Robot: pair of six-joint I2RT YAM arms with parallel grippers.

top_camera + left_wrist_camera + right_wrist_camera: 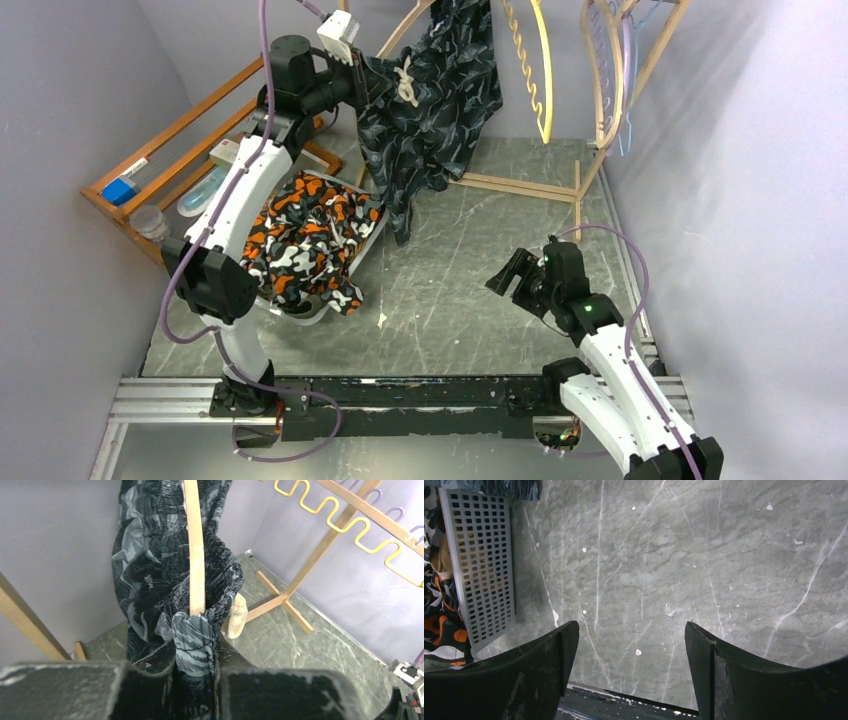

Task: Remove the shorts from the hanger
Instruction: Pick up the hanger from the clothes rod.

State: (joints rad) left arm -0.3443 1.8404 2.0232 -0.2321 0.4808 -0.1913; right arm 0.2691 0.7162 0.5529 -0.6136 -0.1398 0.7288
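Note:
The dark leaf-print shorts [440, 110] with a white drawstring [406, 82] hang from a wooden hanger [400, 40] at the back. My left gripper [372, 82] is raised to them and shut on a fold of their waistband. In the left wrist view that fold [194, 645] is pinched between my jaws just below the wooden hanger bar [195, 555]. The orange-black-white camouflage shorts [305, 240] lie in a white basket on the left. My right gripper [507, 277] is open and empty low over the table [664, 570].
A yellow wavy hanger [530, 60] and more hangers on a wooden rack [610, 90] stand at the back right. A wooden shelf frame [160, 150] with small items lines the left wall. The white perforated basket [479, 560] is at the right wrist view's left.

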